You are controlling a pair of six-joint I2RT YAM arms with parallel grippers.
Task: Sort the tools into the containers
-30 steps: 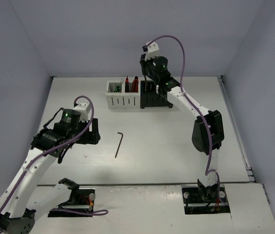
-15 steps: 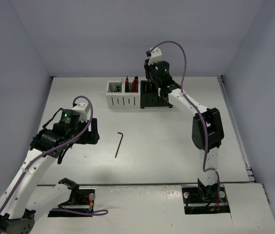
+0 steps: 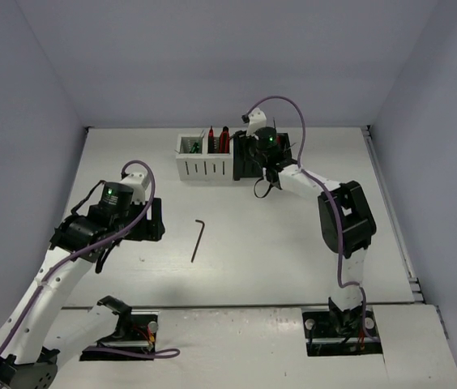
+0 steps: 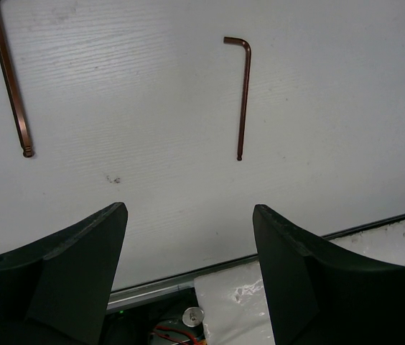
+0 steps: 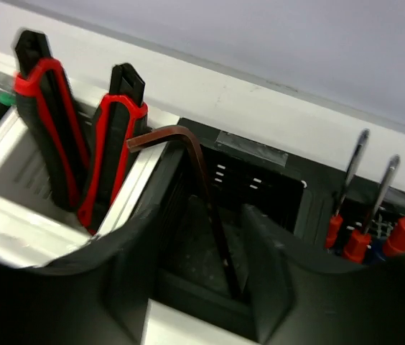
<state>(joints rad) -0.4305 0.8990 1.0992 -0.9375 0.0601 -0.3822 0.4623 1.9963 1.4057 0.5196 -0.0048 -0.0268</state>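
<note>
Hex key point(image 5: 210, 215) stands inside black box point(image 5: 274, 180), between right gripper's point(image 5: 199, 277) spread jaws. Pliers point(image 5: 80, 144), screwdrivers point(image 5: 360, 215) boxed. Remaining: loose keys point(image 4: 243, 93) on table point(image 4: 152, 194), well apart from black box, under left gripper point(image 4: 188, 273), jaws spread.

White with dark vertical slots on the white container point(image 3: 202, 168). Plain black on the black container point(image 3: 249, 164) touching its right end.

Black with bright red trim on the pliers handles point(image 5: 52, 129). Red on the three screwdriver handles point(image 5: 360, 243), dull silver on their shafts. Green on one more handle point(image 5: 3, 99) in the white container.

Coppery brown on the upright hex key point(image 5: 206, 208) in the black container, likewise on the loose hex key point(image 4: 243, 93) and the second loose hex key point(image 4: 8, 79).

Off-white, faintly ribbed, on the table point(image 3: 293, 235). Purple on the cables point(image 3: 146, 198). Matte black on the left gripper point(image 4: 189, 212) and the right gripper point(image 5: 201, 215).
</note>
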